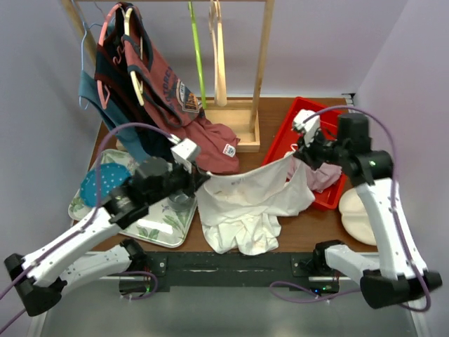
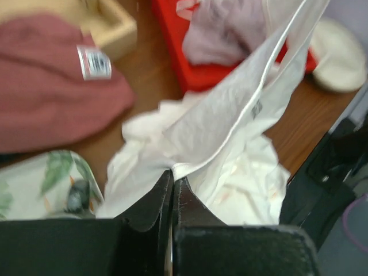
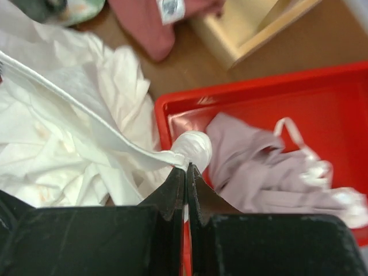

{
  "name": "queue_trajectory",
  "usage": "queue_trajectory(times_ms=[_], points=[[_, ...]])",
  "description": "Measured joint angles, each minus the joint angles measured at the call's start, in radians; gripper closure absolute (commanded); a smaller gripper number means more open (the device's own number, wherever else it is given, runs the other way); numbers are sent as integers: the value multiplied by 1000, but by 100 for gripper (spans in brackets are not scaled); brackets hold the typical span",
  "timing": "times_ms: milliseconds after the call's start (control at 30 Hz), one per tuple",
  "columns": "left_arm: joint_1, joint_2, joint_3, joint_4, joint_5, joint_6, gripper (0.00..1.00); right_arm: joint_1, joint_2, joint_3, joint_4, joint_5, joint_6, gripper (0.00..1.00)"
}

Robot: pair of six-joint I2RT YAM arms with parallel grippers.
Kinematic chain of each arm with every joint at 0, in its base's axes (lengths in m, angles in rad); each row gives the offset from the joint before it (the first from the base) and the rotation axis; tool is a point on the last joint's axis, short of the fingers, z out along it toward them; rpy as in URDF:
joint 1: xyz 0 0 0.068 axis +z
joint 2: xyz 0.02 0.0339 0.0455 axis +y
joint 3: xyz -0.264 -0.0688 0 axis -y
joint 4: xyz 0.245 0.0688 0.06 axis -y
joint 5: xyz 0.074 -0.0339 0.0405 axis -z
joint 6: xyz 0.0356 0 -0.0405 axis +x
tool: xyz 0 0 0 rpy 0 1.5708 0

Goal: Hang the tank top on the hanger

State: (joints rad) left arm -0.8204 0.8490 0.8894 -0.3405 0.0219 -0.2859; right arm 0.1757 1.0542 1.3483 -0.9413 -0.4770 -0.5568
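Brown wooden tabletop [image 1: 309, 228], pale walls behind.

**Grip state.** The left gripper [image 2: 172, 179] is pinched shut on a seamed edge of the white thin-fabric tank top [image 2: 230, 126]. The right gripper [image 3: 186, 167] is likewise closed, with a bunched hem of the same garment at its tips. The cloth spans taut between the two pairs of fingers. Its bulk sags below them in a heap on the table.

**Surroundings.** Just under the right fingers sits the red plastic tray [image 1: 279, 133], holding a mauve-pink cloth [image 3: 259, 167]. Just beyond the left fingers lies the tail of a faded-red printed shirt [image 1: 168, 91]. Well beyond both grippers, the slim lime-green plastic hanger [image 1: 198, 53] hangs on the wooden rack [image 1: 264, 56], beside a pale wooden hanger [image 1: 219, 60].

**Risks, as judged.**
- Both holds are narrow pinches on thin fabric, so pulling the arms further apart may slip an edge free.
- Neither gripper is free to fetch the hanger. Releasing one side would drop that half onto the heap.
- The right hold is close to the mauve-pink cloth, which could snag and lift with it.

**Count.**
- Two grippers.
- One tank top.
- One lime-green hanger.
- One pale wooden hanger.
- One red tray.
- One mauve-pink cloth.
- One floral-patterned tray [image 1: 165, 226] below the left fingers.
- Further hangers among the hung garments are too tangled to count.
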Motion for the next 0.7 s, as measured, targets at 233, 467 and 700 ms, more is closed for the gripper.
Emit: queue_trajectory(times_ms=[233, 467, 700], points=[[11, 132, -265, 142, -29, -106, 100, 0, 220, -222, 108, 5, 35, 100], [50, 192, -225, 262, -72, -100, 43, 5, 300, -225, 187, 2, 60, 51], [53, 95, -14, 136, -51, -8, 19, 6, 254, -154, 127, -72, 31, 16]])
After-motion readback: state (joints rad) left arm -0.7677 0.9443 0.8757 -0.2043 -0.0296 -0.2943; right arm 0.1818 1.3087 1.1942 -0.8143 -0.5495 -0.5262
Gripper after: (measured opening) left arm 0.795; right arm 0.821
